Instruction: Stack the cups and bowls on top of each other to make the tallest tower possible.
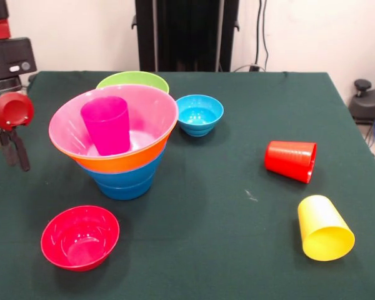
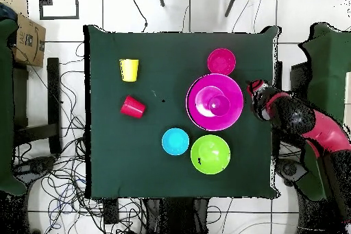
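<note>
The tower (image 1: 122, 164) stands left of the table's middle: blue bowls at the base, an orange bowl, then a wide pink bowl (image 1: 153, 109). The purple cup (image 1: 106, 125) stands upright in the pink bowl. The tower also shows in the overhead view (image 2: 233, 111), with the purple cup (image 2: 219, 104) inside. The red cup (image 1: 290, 160) and the yellow cup (image 1: 325, 227) lie on their sides at the right. My gripper (image 1: 15, 150) hangs at the table's left edge, apart from the tower and holding nothing. It also shows in the overhead view (image 2: 254, 86).
A green bowl (image 1: 132, 80) sits just behind the tower. A small light-blue bowl (image 1: 199, 114) is to its right. A small red bowl (image 1: 80, 237) is in front of it. The green table (image 1: 237, 250) ends close to the gripper.
</note>
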Tool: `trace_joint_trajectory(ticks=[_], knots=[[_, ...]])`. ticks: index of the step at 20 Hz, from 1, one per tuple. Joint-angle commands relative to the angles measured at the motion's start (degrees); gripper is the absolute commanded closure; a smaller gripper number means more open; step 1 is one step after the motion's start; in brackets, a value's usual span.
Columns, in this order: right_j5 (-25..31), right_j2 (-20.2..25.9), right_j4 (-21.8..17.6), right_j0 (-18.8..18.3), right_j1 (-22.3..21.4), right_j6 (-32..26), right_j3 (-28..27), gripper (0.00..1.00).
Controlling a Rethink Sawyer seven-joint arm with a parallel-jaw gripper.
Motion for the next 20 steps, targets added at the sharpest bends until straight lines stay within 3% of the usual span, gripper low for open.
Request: trace_joint_trajectory(ticks=[1,20], knots=[[-4.8,-5.8,1.9,5.6,-0.2,11.3,3.3,0.00],[-15.7,-12.9,7.6,12.3,3.3,10.5,2.0,0.00]])
